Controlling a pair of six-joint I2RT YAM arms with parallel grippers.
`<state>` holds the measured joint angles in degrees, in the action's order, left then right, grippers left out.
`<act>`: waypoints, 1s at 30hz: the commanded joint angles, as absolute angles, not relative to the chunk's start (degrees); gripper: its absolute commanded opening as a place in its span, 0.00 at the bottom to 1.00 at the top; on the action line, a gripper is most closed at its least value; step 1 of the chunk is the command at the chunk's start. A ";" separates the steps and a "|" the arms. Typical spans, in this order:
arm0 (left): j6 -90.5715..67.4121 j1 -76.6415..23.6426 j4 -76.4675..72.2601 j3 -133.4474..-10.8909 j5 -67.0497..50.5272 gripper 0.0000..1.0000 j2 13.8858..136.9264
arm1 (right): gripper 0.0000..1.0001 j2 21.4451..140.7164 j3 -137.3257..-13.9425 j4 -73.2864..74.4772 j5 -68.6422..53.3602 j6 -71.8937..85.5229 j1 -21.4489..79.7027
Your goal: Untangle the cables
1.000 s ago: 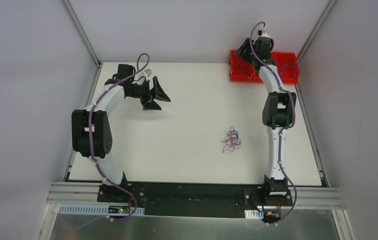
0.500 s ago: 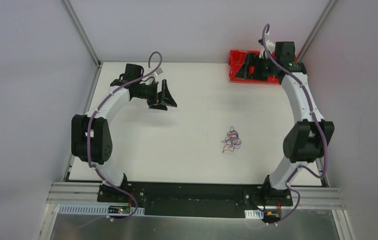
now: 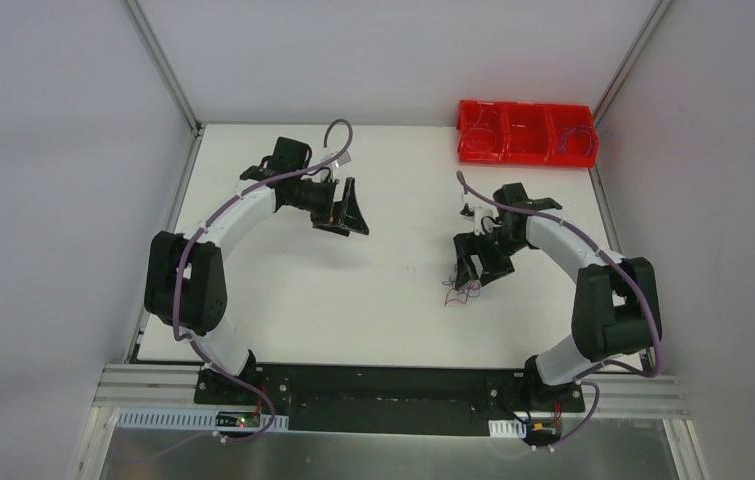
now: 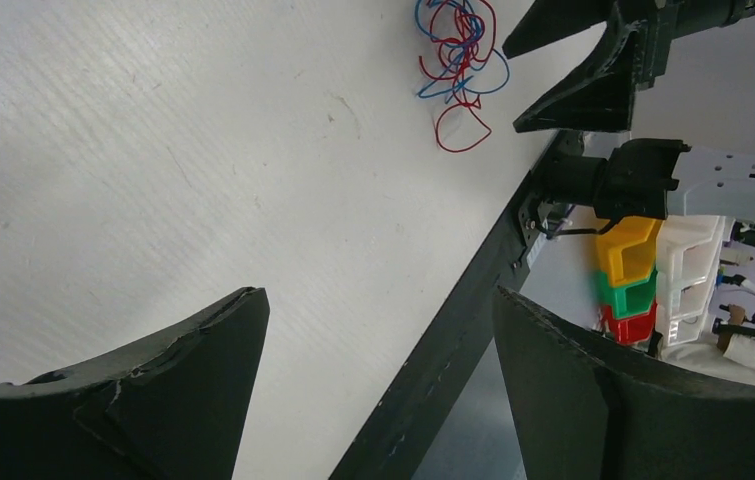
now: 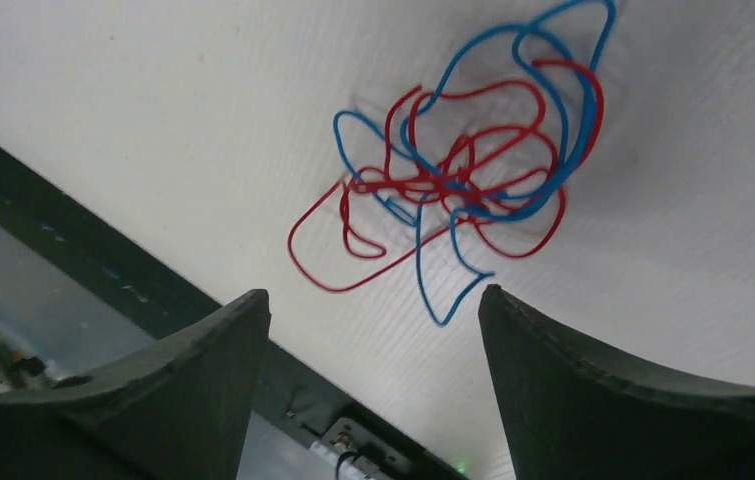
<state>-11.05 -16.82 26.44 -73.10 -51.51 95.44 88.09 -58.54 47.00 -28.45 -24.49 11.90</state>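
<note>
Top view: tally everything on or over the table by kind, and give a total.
Cable tangle: 1
Red bin tray, three compartments: 1
Robot hands: 2 (left hand, right hand)
Coiled cables in the tray: 2
Total: 6

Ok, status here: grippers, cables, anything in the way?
Left gripper open, empty, off to the side. Right gripper open over the cables, nothing held. Cables one tangle on the table. Nothing blocking.
</note>
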 commanded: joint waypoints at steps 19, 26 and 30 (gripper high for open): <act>-12.14 -19.71 20.04 -69.79 -56.05 0.78 86.98 | 0.00 84.04 -64.80 33.26 -35.86 -19.65 19.82; -24.59 -26.92 3.21 -68.18 -56.66 0.71 94.01 | 0.00 80.87 -66.31 29.89 -38.01 -13.92 20.33; -28.47 -29.88 -3.22 -67.15 -58.01 0.60 97.96 | 0.00 81.48 -66.84 30.45 -36.96 -12.51 20.59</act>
<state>-22.24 -27.81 7.05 -68.58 -55.24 95.33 83.26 -64.18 31.83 -35.46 -15.49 20.16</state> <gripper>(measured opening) 0.648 0.006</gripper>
